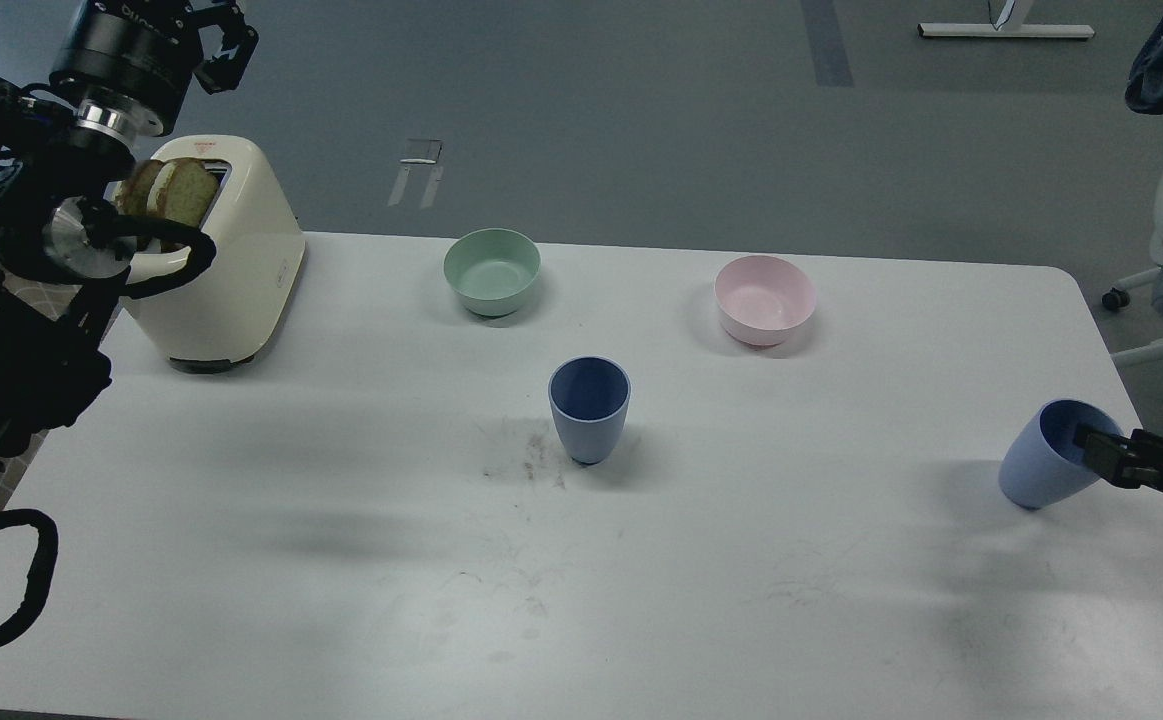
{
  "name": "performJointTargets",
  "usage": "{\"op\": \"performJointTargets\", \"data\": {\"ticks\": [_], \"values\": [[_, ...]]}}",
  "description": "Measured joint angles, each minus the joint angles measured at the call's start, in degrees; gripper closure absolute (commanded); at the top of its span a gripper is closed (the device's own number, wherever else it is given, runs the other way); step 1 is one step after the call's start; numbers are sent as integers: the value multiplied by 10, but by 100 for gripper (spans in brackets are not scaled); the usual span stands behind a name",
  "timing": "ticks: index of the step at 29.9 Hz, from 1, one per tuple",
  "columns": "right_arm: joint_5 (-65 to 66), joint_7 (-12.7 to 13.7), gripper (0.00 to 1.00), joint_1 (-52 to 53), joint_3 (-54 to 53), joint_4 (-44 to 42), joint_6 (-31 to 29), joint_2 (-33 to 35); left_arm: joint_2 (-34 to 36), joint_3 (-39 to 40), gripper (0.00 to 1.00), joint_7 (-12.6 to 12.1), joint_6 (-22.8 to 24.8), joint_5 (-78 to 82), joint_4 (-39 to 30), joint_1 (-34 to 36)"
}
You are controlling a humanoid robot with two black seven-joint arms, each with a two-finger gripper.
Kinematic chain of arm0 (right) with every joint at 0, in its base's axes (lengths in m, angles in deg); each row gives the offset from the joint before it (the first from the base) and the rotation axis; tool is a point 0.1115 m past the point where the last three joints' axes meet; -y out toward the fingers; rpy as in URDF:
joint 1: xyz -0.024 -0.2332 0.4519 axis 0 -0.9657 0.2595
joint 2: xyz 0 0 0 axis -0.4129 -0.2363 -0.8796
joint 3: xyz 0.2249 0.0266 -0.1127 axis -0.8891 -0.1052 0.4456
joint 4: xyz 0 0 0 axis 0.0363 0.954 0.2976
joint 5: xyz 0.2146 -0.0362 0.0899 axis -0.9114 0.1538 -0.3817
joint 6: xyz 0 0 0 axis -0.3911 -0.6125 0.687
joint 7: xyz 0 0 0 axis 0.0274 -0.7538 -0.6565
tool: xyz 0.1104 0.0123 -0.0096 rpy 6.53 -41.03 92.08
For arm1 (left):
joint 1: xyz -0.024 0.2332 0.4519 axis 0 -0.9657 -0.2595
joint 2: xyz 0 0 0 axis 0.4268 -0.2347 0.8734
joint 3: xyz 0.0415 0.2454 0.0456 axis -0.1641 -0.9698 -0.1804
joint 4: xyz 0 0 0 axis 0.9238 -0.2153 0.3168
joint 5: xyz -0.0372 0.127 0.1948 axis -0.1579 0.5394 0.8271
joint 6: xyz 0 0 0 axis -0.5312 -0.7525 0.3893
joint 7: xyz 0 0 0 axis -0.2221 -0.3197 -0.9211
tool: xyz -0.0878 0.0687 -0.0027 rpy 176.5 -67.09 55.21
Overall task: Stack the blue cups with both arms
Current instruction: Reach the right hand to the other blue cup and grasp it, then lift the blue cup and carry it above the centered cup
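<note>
My right gripper (1091, 447) is pinching the rim of one blue cup (1041, 468), tilted with its mouth toward my fingers. The upright cup (589, 408) is standing well to their left. My left gripper (221, 40) is hanging empty, its opening unclear.

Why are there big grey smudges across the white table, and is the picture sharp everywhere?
Head view: the soft grey bands on the table look like blurred shadows, probably of the arms under diffuse overhead light; each cup and bowl casts a small soft shadow. The middle blue cup is crisp, while the tilted blue cup at the right gripper looks slightly softer. No strong glare.
</note>
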Motion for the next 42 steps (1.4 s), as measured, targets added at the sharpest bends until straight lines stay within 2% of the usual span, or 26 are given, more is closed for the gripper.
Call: {"op": "performJointTargets", "data": {"ticks": [2, 10, 13, 14, 16, 32, 42], "values": [[0, 0, 76, 0, 0, 0, 0, 0, 0, 0, 3, 0, 0, 0, 0, 0], [1, 0, 80, 0, 1, 0, 0, 5, 0, 0, 3, -1, 0, 1, 0, 0], [1, 0, 87, -1, 1, -1, 0, 5, 1, 1, 3, -1, -1, 1, 0, 0], [1, 0, 94, -1, 1, -1, 0, 6, 1, 0, 3, -1, -1, 1, 0, 0], [1, 0, 100, -1, 1, -1, 0, 7, 1, -1, 3, -1, -1, 1, 0, 0], [-11, -7, 100, 14, -21, 7, 0, 1, 3, 1, 3, -1, 2, 0, -1, 0], [-44, -10, 100, 188, -8, 29, 0, -1, 2, 0, 3, -2, 8, 3, -9, 2]]}}
